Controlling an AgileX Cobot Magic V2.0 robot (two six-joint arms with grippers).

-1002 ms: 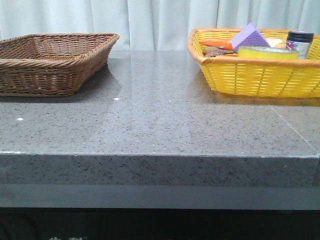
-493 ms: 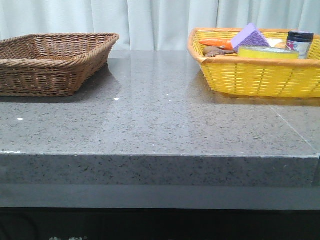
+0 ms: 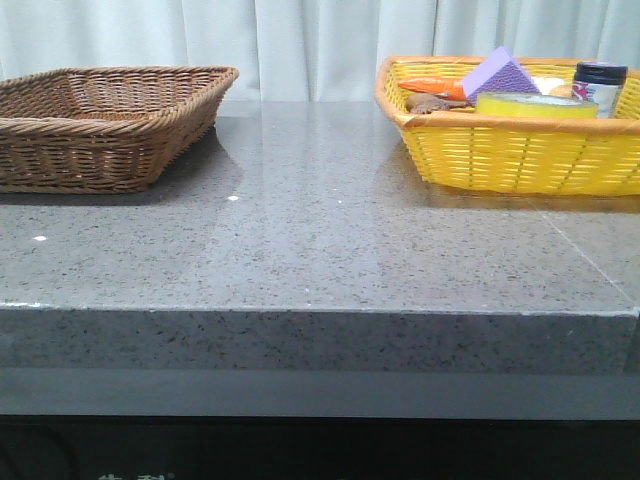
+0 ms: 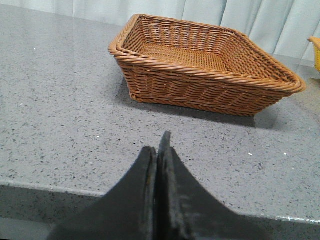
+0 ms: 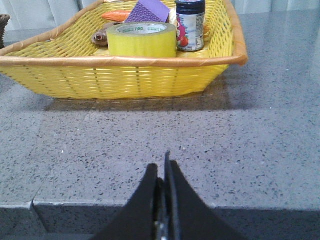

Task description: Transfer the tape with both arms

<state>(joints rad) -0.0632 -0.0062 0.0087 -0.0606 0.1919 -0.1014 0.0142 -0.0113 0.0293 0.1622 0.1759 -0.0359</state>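
I am looking at both arms parked low at the near edge of the table point(image 3: 320, 260), neither showing in the front view. The left gripper point(image 4: 157, 150) is sitting with its fingers pressed together, holding nothing, facing the brown basket point(image 4: 200, 65). The right gripper point(image 5: 162, 167) is likewise closed tight and empty, pointing at the yellow basket point(image 5: 125, 75).

The tape point(image 5: 142, 39) is lying flat inside the yellow basket, against its near wall, just beside a dark-lidded jar point(image 5: 190, 24) with a purple sponge point(image 5: 147, 10) behind it. An orange item and something brown are lying further back; I cannot make them out well.

Risks I am weighing:
- The right fingers are needing to open before descent; going in closed would shove the roll or knock the jar.
- The basket rim is standing between gripper and roll, so a low approach is likely to snag the weave and drag the basket.
- The jar is crowding one side; a finger could clip it.
- The handover between arms is a likely point for a drop.
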